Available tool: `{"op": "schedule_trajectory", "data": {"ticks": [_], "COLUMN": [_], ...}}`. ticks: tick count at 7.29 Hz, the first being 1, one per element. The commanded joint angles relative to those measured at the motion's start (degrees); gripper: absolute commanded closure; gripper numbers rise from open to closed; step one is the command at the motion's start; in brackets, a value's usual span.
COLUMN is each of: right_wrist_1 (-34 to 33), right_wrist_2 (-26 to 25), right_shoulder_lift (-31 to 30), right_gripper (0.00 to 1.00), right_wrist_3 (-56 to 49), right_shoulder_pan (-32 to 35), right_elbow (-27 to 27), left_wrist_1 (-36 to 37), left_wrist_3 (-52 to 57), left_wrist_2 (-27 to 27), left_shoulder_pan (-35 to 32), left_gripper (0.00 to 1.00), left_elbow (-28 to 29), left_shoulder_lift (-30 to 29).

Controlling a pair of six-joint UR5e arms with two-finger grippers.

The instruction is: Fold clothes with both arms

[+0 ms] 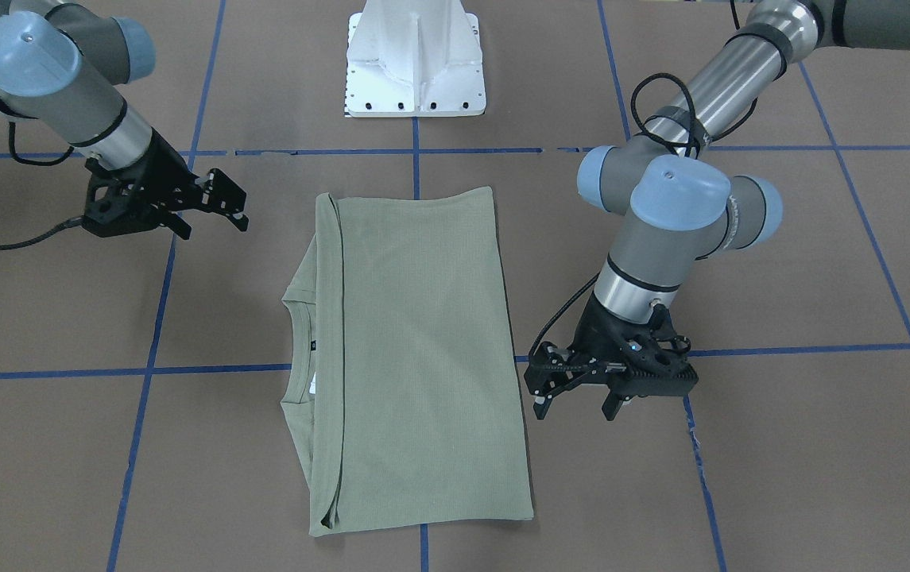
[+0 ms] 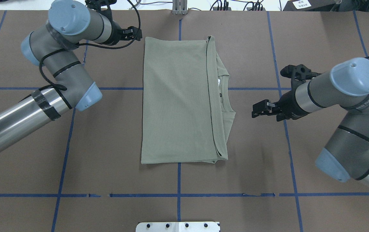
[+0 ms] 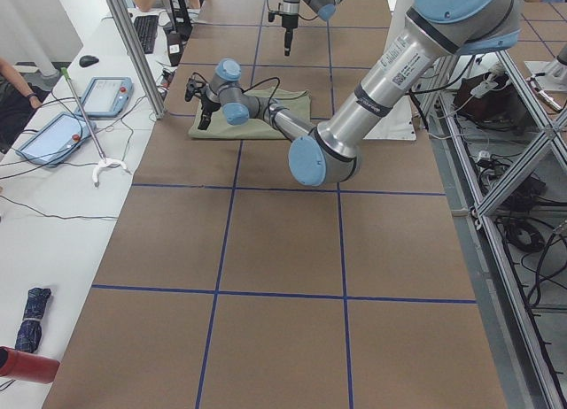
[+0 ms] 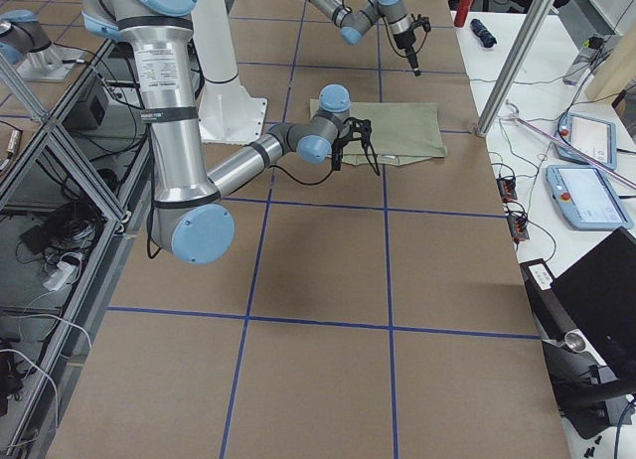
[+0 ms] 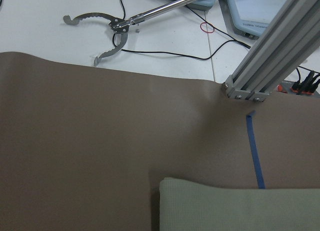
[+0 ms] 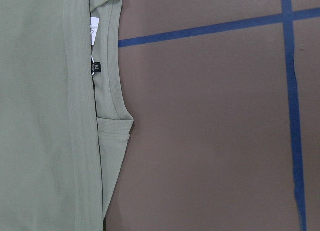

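Note:
The sage-green shirt [image 1: 415, 357] lies flat in the middle of the table [image 1: 780, 445], folded into a tall rectangle. The collar with its white tag peeks out on the robot's right side [image 2: 224, 93]. My left gripper [image 1: 575, 411] is open and empty. It hovers beside the shirt's left edge, toward the far corner [image 2: 134, 33]. My right gripper [image 1: 214, 222] is open and empty, apart from the shirt on the collar side [image 2: 261, 109]. The left wrist view shows only a shirt corner [image 5: 240, 206]. The right wrist view shows the collar [image 6: 107, 91].
The white pedestal base [image 1: 415, 63] stands at the robot's side of the table. Blue tape lines [image 2: 178, 195] grid the brown surface. An aluminium post [image 5: 270, 56] and a side bench with tablets [image 4: 586, 191] and a grabber tool [image 5: 120, 26] border the far edge.

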Motion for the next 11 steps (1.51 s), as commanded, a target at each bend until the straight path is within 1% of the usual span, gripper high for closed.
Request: {"op": "schedule_trajectory", "data": {"ticks": [1,2,3,4,5,6,7,8,9,11], "right_wrist_1": [-12.11,-18.0,-19.63,-19.65,-19.99,-23.83,-29.43,-30.62,-30.81,-31.86], "right_wrist_2": [-6.9,-8.77,-10.7,-13.41,-14.4,-15.45,-16.68,-17.83,-17.75,-17.49], "right_shoulder_lift": [11.41,16.68,20.65,22.95,24.1,26.81,30.93,33.23,33.34,32.91], "right_gripper": [0.0,0.0,0.0,0.0,0.0,0.0,0.0,0.0,0.0,0.0], "right_wrist_3": [-7.03,-10.57,-10.87,-10.96,-11.74,-12.18,-14.62,-15.61,-16.57,-16.93], "right_shoulder_pan": [-3.37,-3.47,-4.17,-5.65,-6.02,-6.54,-7.16,-7.68,-7.69,-7.95], "right_elbow": [-6.27,-8.98,-13.1,-16.54,-18.66,-20.07,-22.26,-26.37,-27.37,-27.56], "left_wrist_1": [5.15,6.84,6.77,6.77,6.42,6.24,6.15,6.15,6.24,6.07], "left_wrist_3": [0.02,-0.07,-0.15,-0.07,-0.07,-0.07,-0.07,-0.07,-0.15,-0.16], "left_wrist_2": [-2.79,-4.11,-4.12,-4.21,-4.21,-4.21,-4.21,-4.21,-4.21,-4.21], "left_shoulder_pan": [0.05,0.14,0.4,0.49,0.49,0.58,0.58,0.58,0.58,0.58], "left_gripper": [0.0,0.0,0.0,0.0,0.0,0.0,0.0,0.0,0.0,0.0], "left_elbow": [-12.46,-16.26,-17.43,-17.36,-17.09,-16.92,-16.92,-16.92,-17.0,-16.92], "left_shoulder_lift": [6.63,8.48,9.72,9.91,10.61,10.7,10.7,10.7,10.61,10.61]}}
